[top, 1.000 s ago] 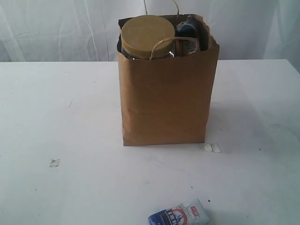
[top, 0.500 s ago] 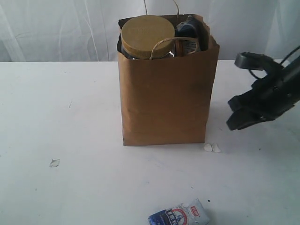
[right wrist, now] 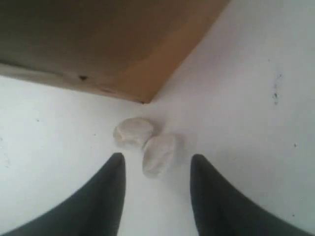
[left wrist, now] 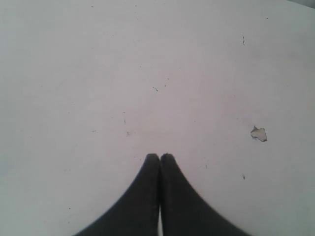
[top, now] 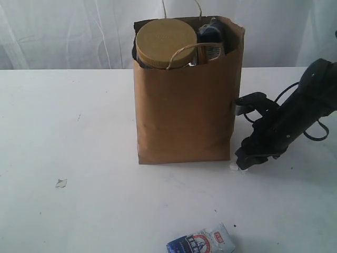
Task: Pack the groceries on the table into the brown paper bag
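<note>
White curtain behind; white table (top: 79, 205), scuffed, with a few specks.

- Brown paper bag (top: 184, 116) stands upright mid-table, long axis vertical, mouth up. Jar with tan lid (top: 166, 42) pokes above the rim, a darker item beside it. Bag looks close to full.
- Small blue-white packet (top: 202, 242) lies flat on the table at the near edge of the exterior view, partly cut off, well apart from both arms. Long axis runs roughly side to side, tipped up slightly toward the right, red-marked end rightward. Likely the last item to pack.
- Right gripper (right wrist: 157, 162) is low at the bag's right bottom corner, jaws spread, holding nothing. Two white bits (right wrist: 133, 132) sit just ahead of it, one between the tips.
- Left gripper (left wrist: 160, 157) has jaws pressed together, empty, over bare table.

Risks, as judged: closing here would pick up the bits, not a grocery. The arm is just beside the bag; a sideways brush could shove or tip it, since the jar rides high. The packet lies flat and thin, so a pinch may slip off it.
</note>
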